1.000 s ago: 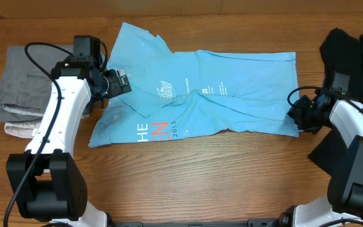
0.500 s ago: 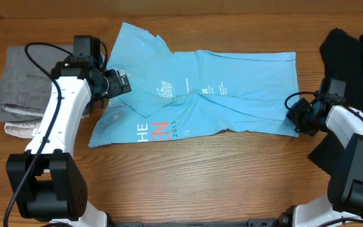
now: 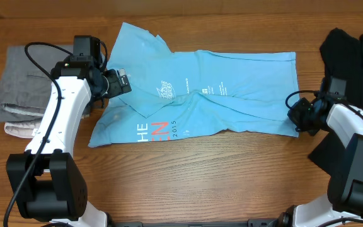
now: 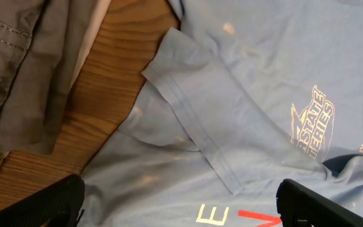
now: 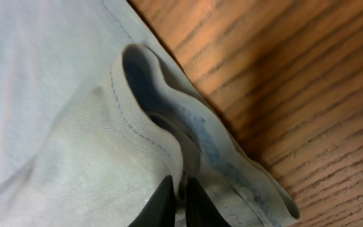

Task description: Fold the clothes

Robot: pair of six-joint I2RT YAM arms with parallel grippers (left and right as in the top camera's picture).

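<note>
The clothes are a light blue T-shirt (image 3: 219, 94) lying flat across the middle of the wooden table, with a white logo and "HE / EN 2015" lettering facing up. My left gripper (image 3: 121, 82) hovers open over the shirt's left sleeve (image 4: 194, 120); in the left wrist view its gripper (image 4: 178, 211) has fingers spread wide and nothing between them. My right gripper (image 3: 293, 116) is at the shirt's near right corner. In the right wrist view that gripper (image 5: 180, 202) is shut, pinching a raised fold of the stitched hem (image 5: 169, 120).
A folded grey garment (image 3: 21, 85) over something white lies at the left edge, just beside the left arm. A black garment (image 3: 351, 44) is heaped at the right edge behind the right arm. Bare wood table (image 3: 200, 176) runs along the front.
The right gripper's fingers have closed onto the hem fold at the shirt's right corner. The left arm and the shirt's layout have not moved.
</note>
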